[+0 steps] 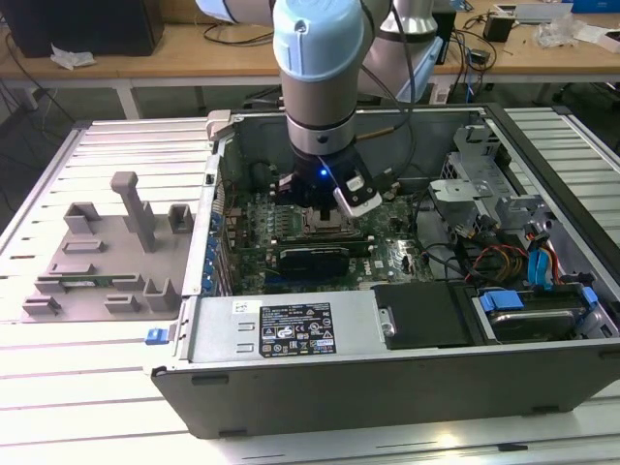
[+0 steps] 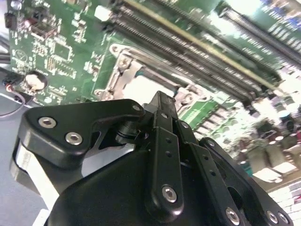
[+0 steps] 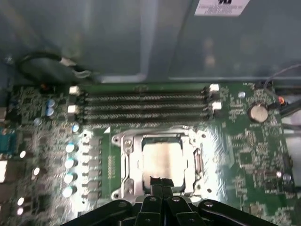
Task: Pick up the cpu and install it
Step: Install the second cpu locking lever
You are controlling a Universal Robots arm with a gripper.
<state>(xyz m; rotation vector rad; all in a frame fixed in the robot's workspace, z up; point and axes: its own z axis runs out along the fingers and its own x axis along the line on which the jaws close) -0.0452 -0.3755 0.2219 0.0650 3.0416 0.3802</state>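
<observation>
The exterior view is evenly and brightly lit, with a small blue glow just above the end effector [image 1: 325, 199] and soft shade deep inside the computer case [image 1: 291, 334] beneath it. In the first wrist view, glare whitens the cpu [image 3: 162, 159] directly beyond the end effector. In the second wrist view, the motherboard [image 2: 56, 52] farthest from the end effector blurs and washes out.
</observation>
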